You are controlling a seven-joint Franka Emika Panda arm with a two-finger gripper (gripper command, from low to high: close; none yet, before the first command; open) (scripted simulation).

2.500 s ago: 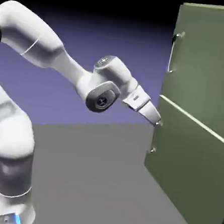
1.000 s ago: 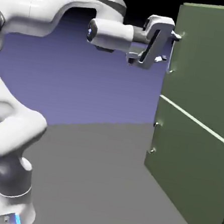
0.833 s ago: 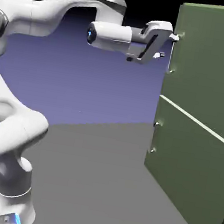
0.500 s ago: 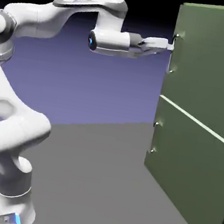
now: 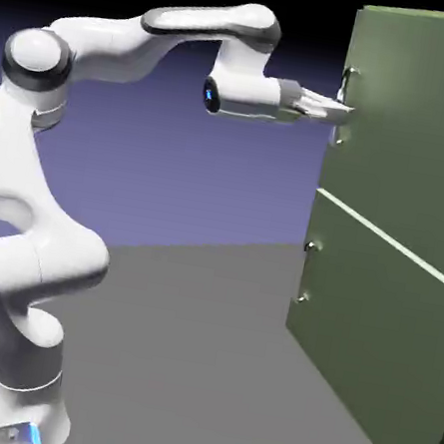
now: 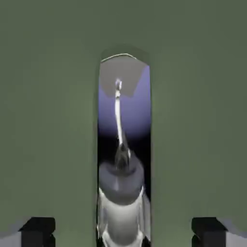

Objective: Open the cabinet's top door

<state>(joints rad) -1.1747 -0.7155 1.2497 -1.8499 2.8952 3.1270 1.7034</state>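
In the exterior view, reaching farther right than before with the white two-finger hand (image 5: 347,111) to the silver bar handle (image 5: 346,76) near the flat olive-green top door (image 5: 424,117)'s left edge; in the hand view, straddling it wide open, gaps either side, gripping nothing.

Here's the flat, plain grey floor (image 5: 184,361), spreading wide across the exterior view! The white rounded robot base (image 5: 6,414) stands at lower left, and the tall boxy olive-green cabinet (image 5: 404,184) rises at the right.

The arm (image 5: 112,47) stretches to the exterior view's right, end effector (image 5: 350,111) near level, fingers apart.
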